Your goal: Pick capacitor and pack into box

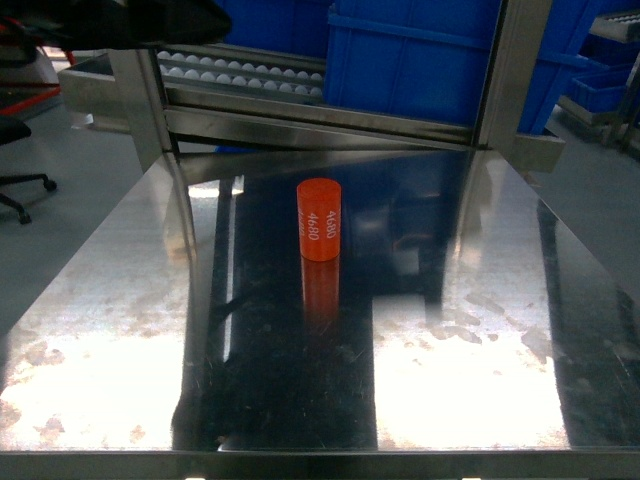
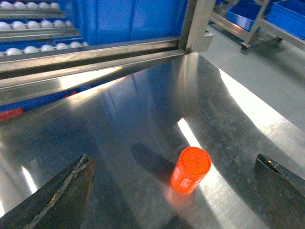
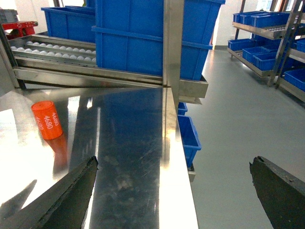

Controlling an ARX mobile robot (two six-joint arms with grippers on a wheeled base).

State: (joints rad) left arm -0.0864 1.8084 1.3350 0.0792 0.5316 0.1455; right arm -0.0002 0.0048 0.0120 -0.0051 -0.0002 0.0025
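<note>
An orange cylindrical capacitor marked 4680 stands upright near the middle of the shiny steel table. In the left wrist view the capacitor sits on the table below my left gripper, between its two dark fingers, which are spread wide and hold nothing. My right gripper hangs open over the table's right edge, with the capacitor far off to its left. The box is out of view. Only part of my left gripper appears in the head view, at the top left.
Large blue bins stand on a roller rack behind the table. A steel post rises at the back right corner. Small blue bins sit on the floor to the right, beside shelving.
</note>
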